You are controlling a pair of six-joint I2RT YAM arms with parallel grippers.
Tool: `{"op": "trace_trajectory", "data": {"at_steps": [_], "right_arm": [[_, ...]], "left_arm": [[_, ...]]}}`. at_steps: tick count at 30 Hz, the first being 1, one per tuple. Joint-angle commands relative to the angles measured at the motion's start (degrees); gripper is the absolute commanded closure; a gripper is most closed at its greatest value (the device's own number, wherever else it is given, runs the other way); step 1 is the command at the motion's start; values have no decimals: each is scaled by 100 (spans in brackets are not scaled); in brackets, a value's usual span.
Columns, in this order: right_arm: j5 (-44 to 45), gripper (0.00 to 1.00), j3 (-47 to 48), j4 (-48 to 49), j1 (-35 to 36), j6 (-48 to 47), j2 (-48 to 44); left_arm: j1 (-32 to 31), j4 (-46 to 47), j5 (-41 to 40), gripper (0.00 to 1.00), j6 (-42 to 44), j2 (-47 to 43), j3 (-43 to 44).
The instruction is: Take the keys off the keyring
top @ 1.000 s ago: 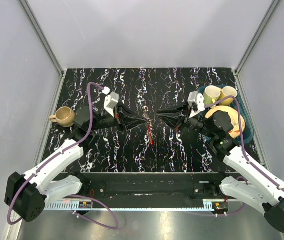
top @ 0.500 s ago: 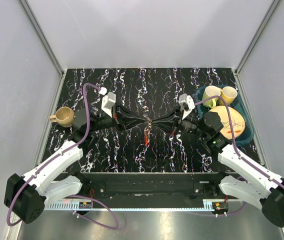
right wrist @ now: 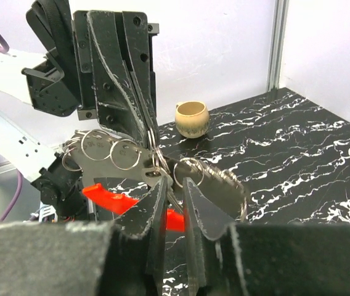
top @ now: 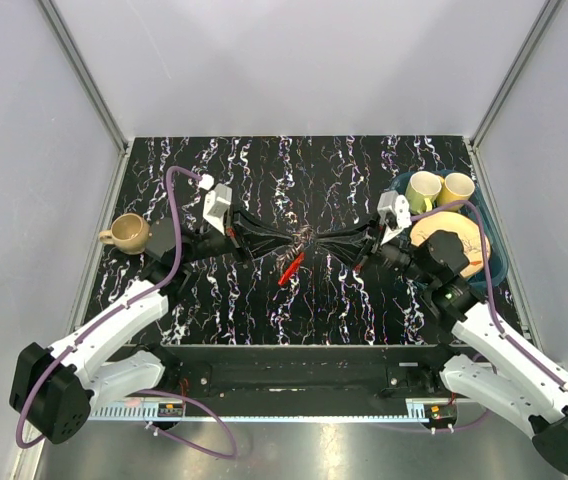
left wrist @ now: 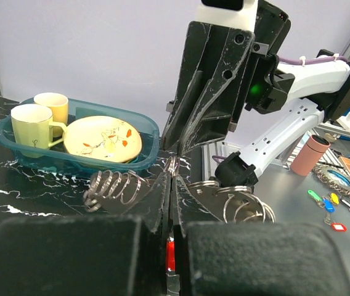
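Observation:
The bunch hangs above the table's middle between my two grippers. The bright red piece (top: 289,270) dangles tilted below them and also shows in the right wrist view (right wrist: 108,200). My left gripper (top: 297,240) is shut on the thin keyring (left wrist: 174,164), with red showing in the slit between its jaws. My right gripper (top: 316,240) faces it tip to tip. Its jaws stand nearly closed by the keys (right wrist: 153,177), with nothing gripped between them. The keys are too small to make out in the top view.
A tan mug (top: 129,233) stands at the left edge of the black marbled table. A blue tub (top: 497,262) at the right holds two pale mugs (top: 424,188) and a plate (top: 464,240), close behind the right arm.
The right gripper moved in and met the left gripper's tips, then drew slightly right. The red piece swung from hanging straight down to a tilt.

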Motion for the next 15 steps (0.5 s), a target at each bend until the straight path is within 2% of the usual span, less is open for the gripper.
{"op": "trace_trajectory", "data": {"at_steps": [1,6,15], "right_arm": [[-276,80,406,370,9,-13,73],[-865,81,599,827,18,233,381],[-1068,85,705,968,18,286,689]], "left_arm": [[24,596,-21,100,-46,-10,29],[24,587,14,100,-63,25,81],[24,596,-39,100,-134,25,134]]}}
